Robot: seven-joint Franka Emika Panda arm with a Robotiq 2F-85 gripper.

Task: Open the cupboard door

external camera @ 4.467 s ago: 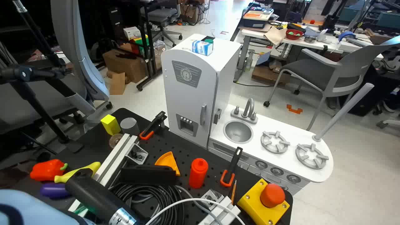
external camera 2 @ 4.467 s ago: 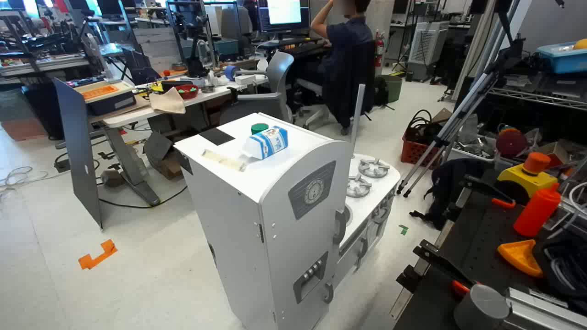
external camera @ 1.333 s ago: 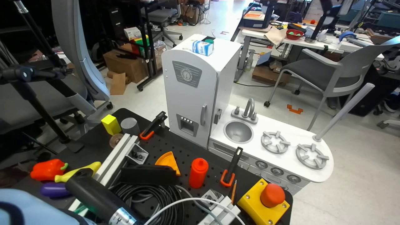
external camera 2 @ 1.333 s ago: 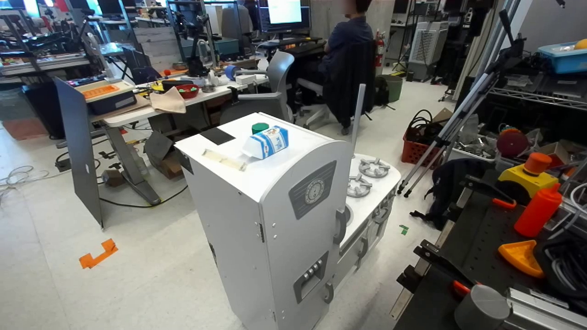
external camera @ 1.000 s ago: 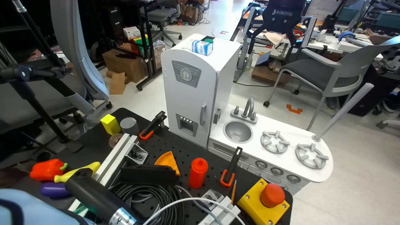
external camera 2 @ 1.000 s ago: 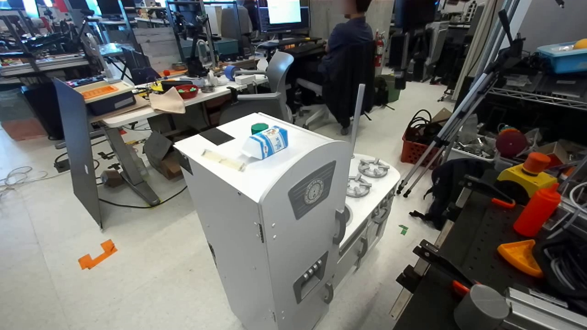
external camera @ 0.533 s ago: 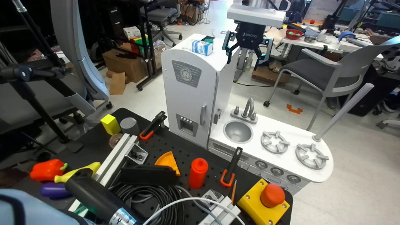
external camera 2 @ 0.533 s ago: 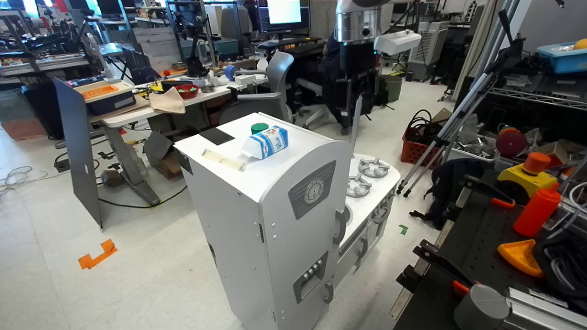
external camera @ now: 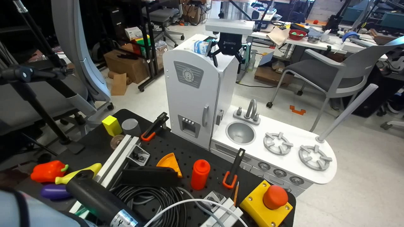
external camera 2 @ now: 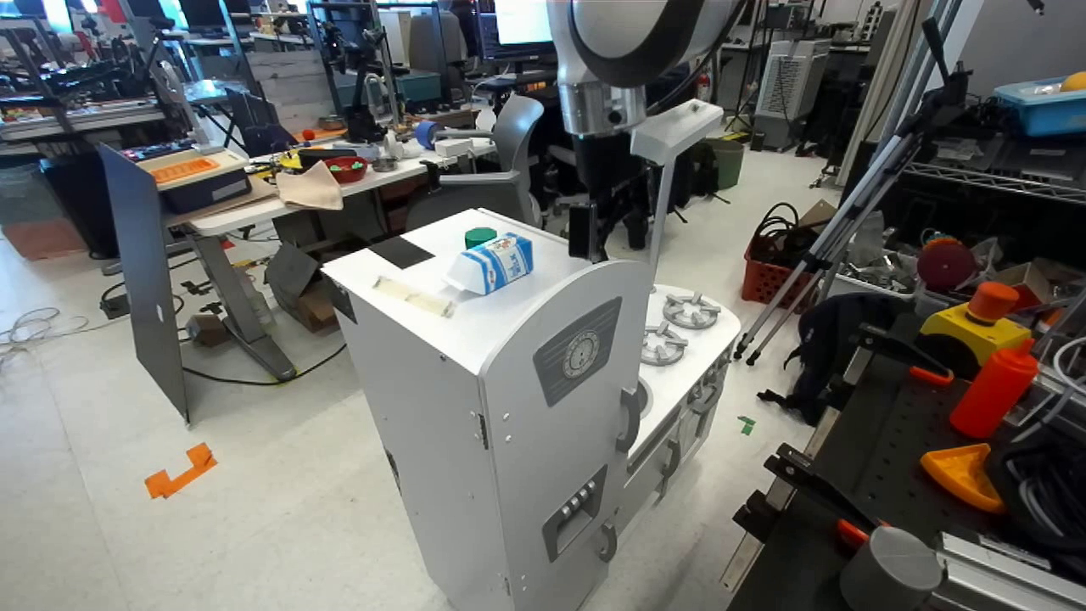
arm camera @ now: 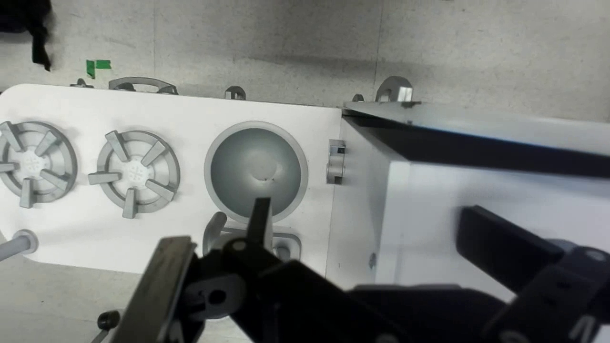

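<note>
Above one edge of the toy-kitchen tower, behind the cupboard door, hangs the Robotiq gripper — fingers spread wide, holding nothing.

door: pale grey | emblem: darker grey, fine pale lines | gripper: mostly black | carton: white, blue stripes | disc: green | sink: grey | counter: white | tabletop: black, dotted | bottle: orange-red | wedge: orange | block: bright yellow | pepper: red, green stem | button: red | its base: yellow
</note>
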